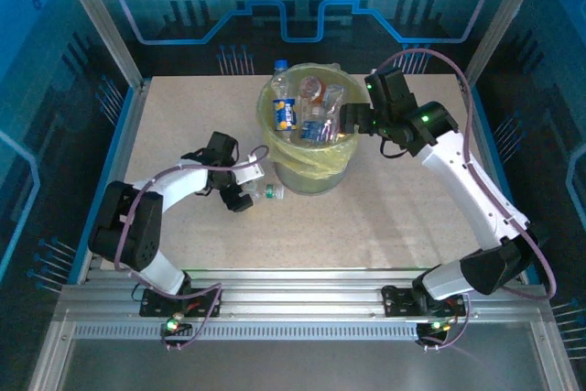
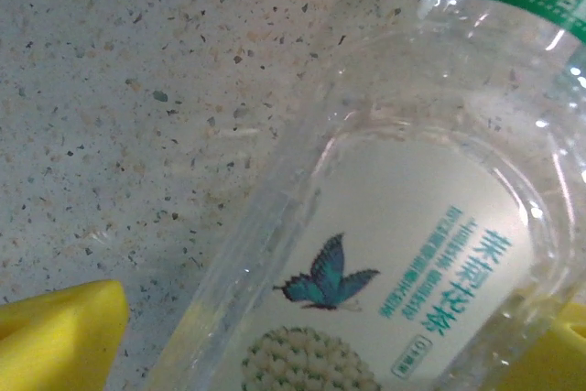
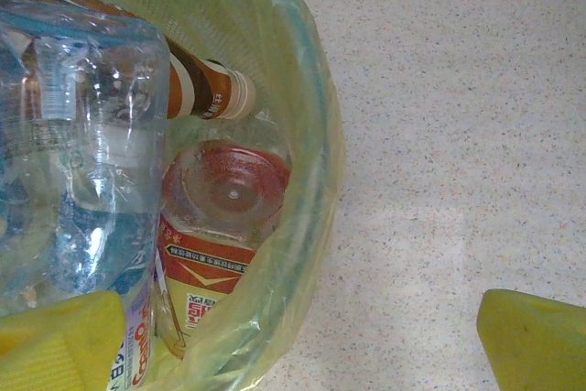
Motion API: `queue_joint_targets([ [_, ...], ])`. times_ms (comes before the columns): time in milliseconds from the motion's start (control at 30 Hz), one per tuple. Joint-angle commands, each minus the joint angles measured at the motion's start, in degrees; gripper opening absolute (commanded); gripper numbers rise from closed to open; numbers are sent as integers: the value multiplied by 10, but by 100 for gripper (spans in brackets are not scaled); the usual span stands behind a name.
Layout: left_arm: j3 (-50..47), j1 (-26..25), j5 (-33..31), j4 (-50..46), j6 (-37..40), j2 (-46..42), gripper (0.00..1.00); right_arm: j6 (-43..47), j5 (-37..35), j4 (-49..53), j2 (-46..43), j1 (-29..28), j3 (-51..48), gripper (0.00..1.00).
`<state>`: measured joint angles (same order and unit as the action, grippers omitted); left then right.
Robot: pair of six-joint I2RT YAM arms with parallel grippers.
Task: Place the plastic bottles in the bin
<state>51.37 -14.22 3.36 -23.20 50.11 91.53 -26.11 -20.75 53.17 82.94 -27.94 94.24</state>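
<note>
Left gripper (image 2: 307, 350) jaws apart, straddling the green-label bottle (image 2: 412, 226), which lies on the table (image 2: 137, 89). Left pad (image 2: 55, 341) is clear of the bottle, so not clamped. In the top view that bottle lies just left and near of the bin (image 1: 316, 173); can't tell whether they touch.

Right gripper (image 3: 293, 345) jaws wide apart over the bin's right rim, one pad inside, the other over the table, holding nothing.

Bin packed: blue-label bottle (image 1: 285, 113), brown bottle (image 3: 197, 89), red-label bottle (image 3: 211, 254), clear crumpled bottle (image 3: 82, 135).

Butterfly print on the label is readable in the left wrist view; from the top it is a white smudge.
</note>
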Motion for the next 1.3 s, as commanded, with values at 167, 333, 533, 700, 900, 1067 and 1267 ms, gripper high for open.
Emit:
queue_joint_targets([
  [167,26,-8,28,-43,6,17,83,-9,-6,12,6,9,16,100],
  [333,24,-8,24,-65,1,14,50,-10,-8,12,5,9,12,100],
  [533,21,-11,14,-100,-10,5,49,-11,-10,10,1,10,7,100],
  [700,7,-13,11,-122,-36,-34,43,-11,-9,9,-1,11,5,100],
  [900,-30,-13,2,-116,-76,-148,30,-11,-2,4,-11,10,1,100],
  [1067,-38,-16,-18,-139,-99,-233,30,-10,5,-1,-21,10,0,100],
  [1267,-11,-18,9,-191,-86,-345,30,-4,16,0,-27,10,10,100],
])
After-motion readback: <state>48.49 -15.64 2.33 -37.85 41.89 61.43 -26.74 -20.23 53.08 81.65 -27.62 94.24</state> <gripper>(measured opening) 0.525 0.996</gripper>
